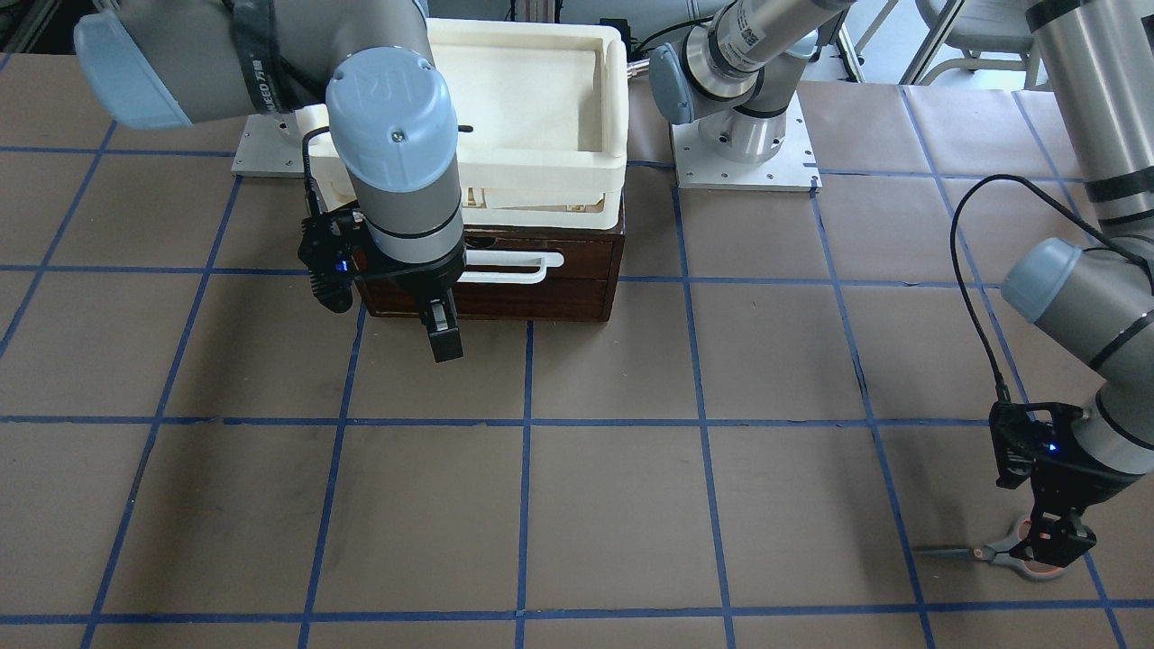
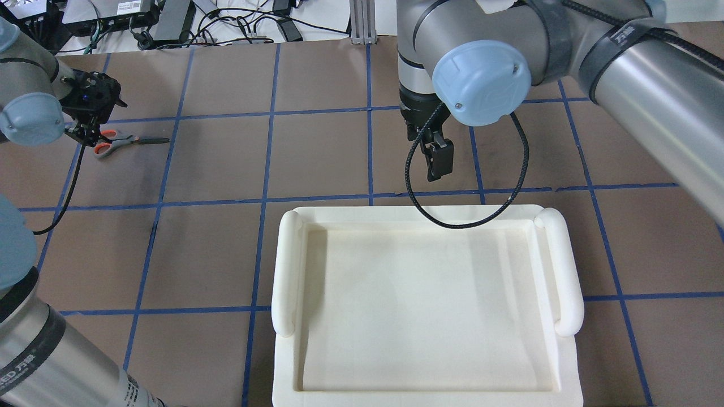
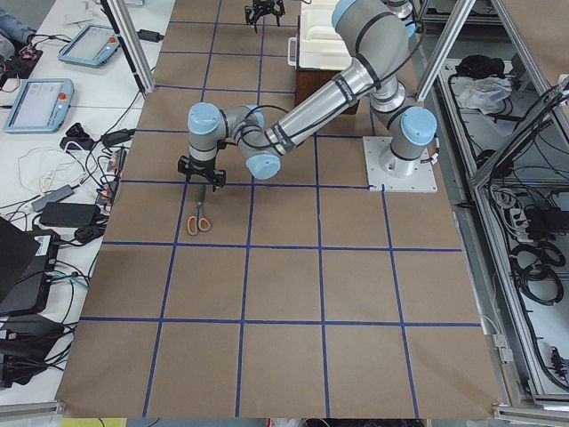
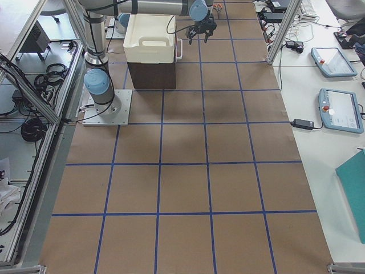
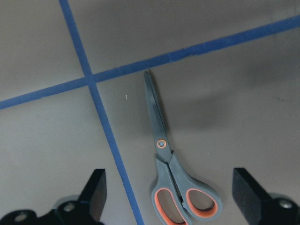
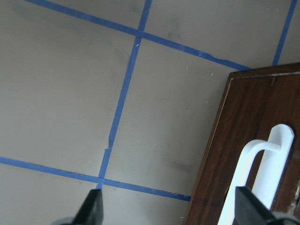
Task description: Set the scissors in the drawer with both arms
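Observation:
The scissors (image 5: 165, 154) lie flat on the brown table, grey handles with orange-lined loops, blades shut. They also show in the overhead view (image 2: 121, 141) at far left and in the front view (image 1: 996, 552). My left gripper (image 5: 171, 190) is open, straddling the handle loops from above, not gripping them; it also shows in the front view (image 1: 1050, 541). The dark brown drawer (image 1: 577, 293) is shut, with its white bar handle (image 1: 509, 266) facing out. My right gripper (image 1: 442, 333) hangs just in front of the handle; the right wrist view (image 6: 168, 208) shows it open and empty.
A cream-white plastic tray (image 2: 285, 271) sits on top of the drawer cabinet and hides it in the overhead view. Blue tape lines grid the table. The right arm's black cable (image 2: 452, 220) loops over the tray's far rim.

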Controlling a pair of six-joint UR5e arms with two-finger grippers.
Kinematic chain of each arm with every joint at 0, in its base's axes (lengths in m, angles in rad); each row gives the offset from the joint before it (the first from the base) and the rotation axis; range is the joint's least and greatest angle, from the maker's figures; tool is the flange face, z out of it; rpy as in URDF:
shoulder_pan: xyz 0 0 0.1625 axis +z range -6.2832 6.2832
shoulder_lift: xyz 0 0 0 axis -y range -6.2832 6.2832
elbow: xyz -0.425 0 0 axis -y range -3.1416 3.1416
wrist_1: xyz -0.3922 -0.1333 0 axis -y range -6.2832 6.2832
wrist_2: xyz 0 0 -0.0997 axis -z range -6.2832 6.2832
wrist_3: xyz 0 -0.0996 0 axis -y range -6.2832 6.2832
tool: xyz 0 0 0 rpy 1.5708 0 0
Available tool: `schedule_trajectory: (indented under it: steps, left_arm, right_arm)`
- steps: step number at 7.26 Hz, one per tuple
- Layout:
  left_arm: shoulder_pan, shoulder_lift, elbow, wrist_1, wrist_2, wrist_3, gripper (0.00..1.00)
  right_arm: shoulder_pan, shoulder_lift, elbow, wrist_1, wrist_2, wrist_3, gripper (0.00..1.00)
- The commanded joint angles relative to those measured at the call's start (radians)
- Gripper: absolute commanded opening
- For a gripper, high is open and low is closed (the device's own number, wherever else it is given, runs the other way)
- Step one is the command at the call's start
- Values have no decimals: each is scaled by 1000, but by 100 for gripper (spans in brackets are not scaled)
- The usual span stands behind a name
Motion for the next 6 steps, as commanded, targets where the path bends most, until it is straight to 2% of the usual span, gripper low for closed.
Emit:
schedule_trajectory:
  steps: [1,3,6]
  left_arm:
    - [14,-103,69,-38,-4,35,95]
    - [13,-139,172,-202,79,-70,95]
    - [2,-147,200,-212,73,-269,91]
  right_arm:
    - [38,62,-1,4,25,157,100]
    - [38,76,-4,7,83,208,100]
    - [38,102,-5,45,94,227,100]
